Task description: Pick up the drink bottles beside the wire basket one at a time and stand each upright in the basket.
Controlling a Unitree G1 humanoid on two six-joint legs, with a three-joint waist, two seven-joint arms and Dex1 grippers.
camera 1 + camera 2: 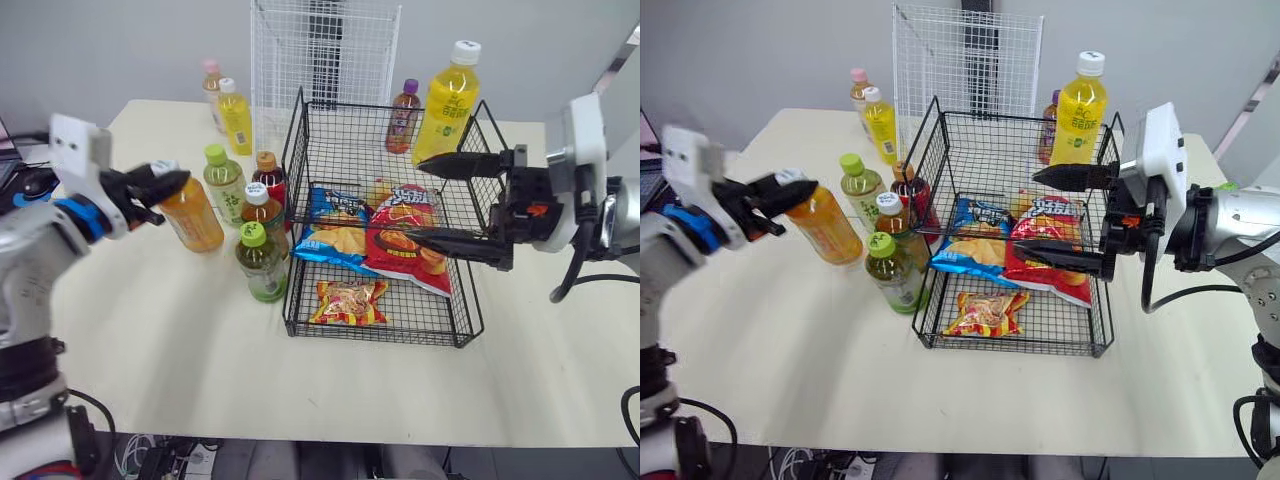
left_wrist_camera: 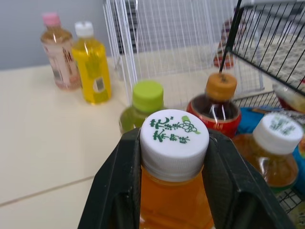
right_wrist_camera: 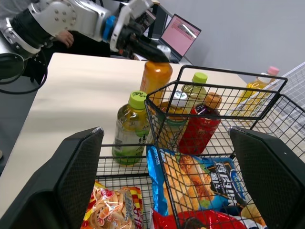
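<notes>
The 2 black fingers [image 2: 119, 181] of the left gripper [image 1: 165, 182] are clamped on the white cap and neck of the orange tea bottle [image 1: 192, 215], which is tilted, left of the wire basket [image 1: 400, 338]. 4 more bottles stand upright against the basket's left wall, among them a green-capped bottle [image 1: 262, 262]. The right gripper [image 1: 415, 200] hangs spread wide, holding nothing, above the red chip bag [image 1: 405, 235] inside the basket.

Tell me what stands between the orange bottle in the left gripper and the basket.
Four upright bottles stand between the orange bottle and the basket, along its left wall. Snack bags cover part of the basket floor.
</notes>
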